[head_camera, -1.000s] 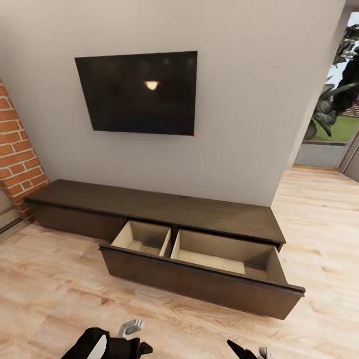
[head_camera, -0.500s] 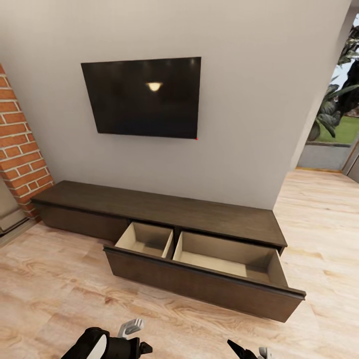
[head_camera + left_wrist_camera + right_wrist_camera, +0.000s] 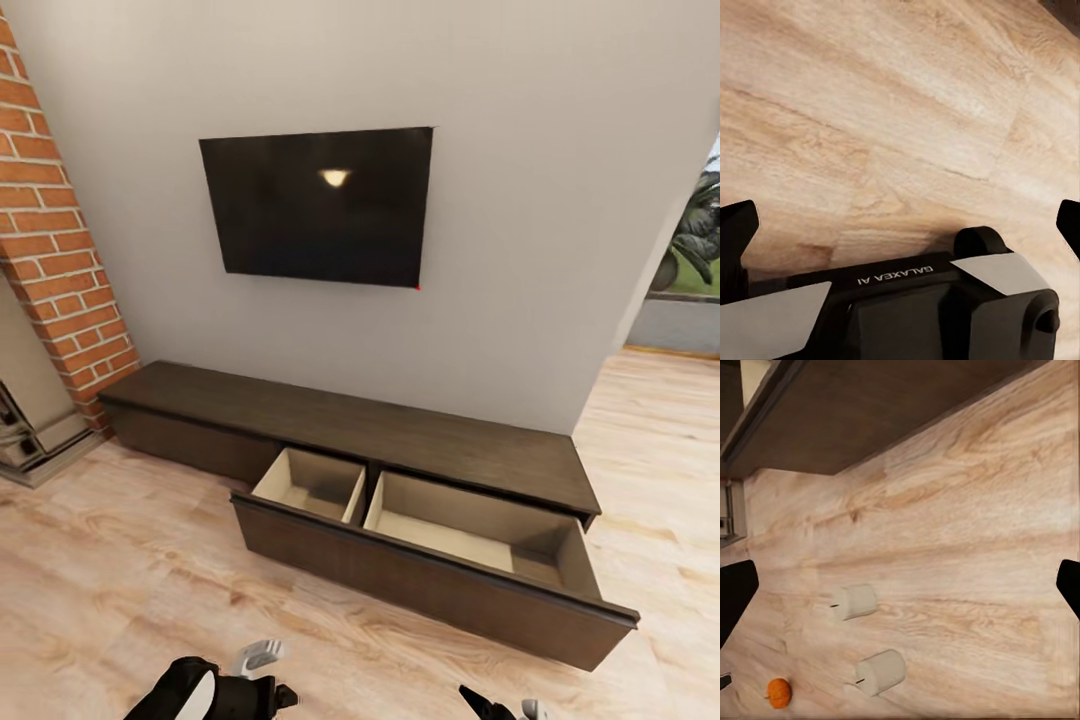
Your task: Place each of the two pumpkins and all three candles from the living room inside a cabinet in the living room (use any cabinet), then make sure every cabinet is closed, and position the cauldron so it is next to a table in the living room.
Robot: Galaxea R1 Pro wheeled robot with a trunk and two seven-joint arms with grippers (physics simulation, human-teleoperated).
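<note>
Where the left wrist view is looking down past the arm's dark housing, white lettering reading "GALAXEA AI" is showing on it, printed upside down as seen there. The left claw is standing wide open over bare wooden floor, its two black fingertips sitting at opposite edges of the picture with nothing between them.

The right claw is likewise spread wide and holding nothing. Beneath it, two candles are lying on their sides on the floor, near each other, and one pumpkin is sitting a little to the side of them. The dark front of the cabinet is running along the floor well apart from these three things.

In the head view, the cabinet is standing against the grey wall with its wide drawer pulled out, showing two pale compartments with nothing visible inside. A black television is hanging above the cabinet, and a brick column is rising beside the cabinet's left end. A doorway with greenery is opening beyond the cabinet's right end.
</note>
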